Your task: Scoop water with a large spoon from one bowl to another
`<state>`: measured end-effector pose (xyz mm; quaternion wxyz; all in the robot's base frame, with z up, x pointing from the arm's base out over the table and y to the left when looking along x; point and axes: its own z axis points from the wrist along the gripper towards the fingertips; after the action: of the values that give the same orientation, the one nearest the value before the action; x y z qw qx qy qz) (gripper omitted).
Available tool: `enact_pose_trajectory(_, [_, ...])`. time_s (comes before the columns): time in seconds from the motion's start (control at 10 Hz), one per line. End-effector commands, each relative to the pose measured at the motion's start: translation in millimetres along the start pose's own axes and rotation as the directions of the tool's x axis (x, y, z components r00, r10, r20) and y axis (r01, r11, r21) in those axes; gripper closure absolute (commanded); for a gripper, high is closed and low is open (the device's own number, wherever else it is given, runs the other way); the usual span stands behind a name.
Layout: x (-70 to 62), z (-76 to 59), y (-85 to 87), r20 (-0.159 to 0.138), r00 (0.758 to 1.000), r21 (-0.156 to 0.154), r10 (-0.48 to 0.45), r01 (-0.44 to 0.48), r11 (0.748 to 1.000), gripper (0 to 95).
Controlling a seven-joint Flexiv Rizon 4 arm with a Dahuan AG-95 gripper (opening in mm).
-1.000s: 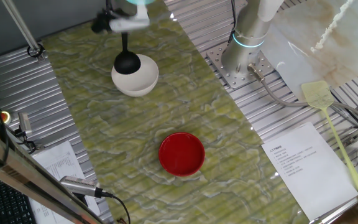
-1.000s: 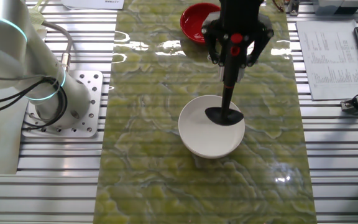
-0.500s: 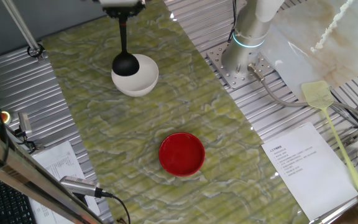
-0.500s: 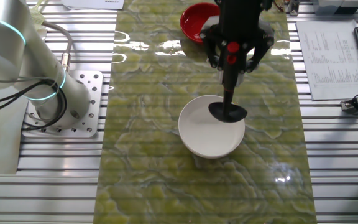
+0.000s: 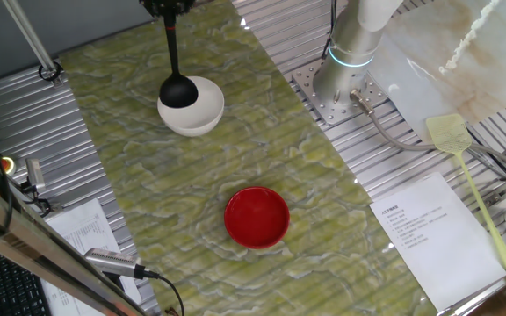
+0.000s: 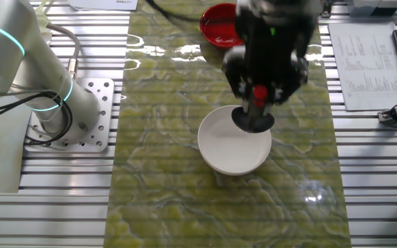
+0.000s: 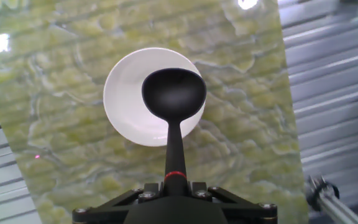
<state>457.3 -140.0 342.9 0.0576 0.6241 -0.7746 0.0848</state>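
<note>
White bowl (image 5: 191, 105) sits toward the left of the green table (image 5: 262, 149), and the ladle (image 7: 173, 93) hangs over its rim, scoop level, handle nearly vertical. A second ago the scoop was at about the same height over the bowl; the end effector (image 6: 259, 93) has since moved slightly sideways, without lifting. The end effector stays clamped on the ladle handle. Water shows in neither bowl. Further right, the red bowl (image 5: 256, 216) stands well apart, unmoved.

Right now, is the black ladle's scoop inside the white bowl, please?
Cannot tell: the black ladle's scoop overlaps the round white bowl, near its rim.
</note>
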Motion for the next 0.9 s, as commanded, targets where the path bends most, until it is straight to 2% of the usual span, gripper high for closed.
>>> enact_pose_trajectory(0.1, [11.0,9.5,-5.9,0.053,0.996,-0.012,-0.077,0.078,0.997,95.0])
enact_pose_trajectory(0.4, [16.1,16.4,-8.8,0.097,0.991,-0.013,-0.089,0.090,0.996,95.0])
enact_pose_trajectory(0.6, [21.8,28.2,-11.5,0.159,0.982,-0.029,-0.101,0.107,0.994,95.0])
enact_pose_trajectory(0.7, [28.4,38.0,-10.4,0.203,0.974,-0.043,-0.104,0.115,0.992,95.0])
enact_pose_trajectory(0.9, [36.3,47.6,-6.4,0.214,0.969,-0.047,-0.121,0.134,0.990,95.0])
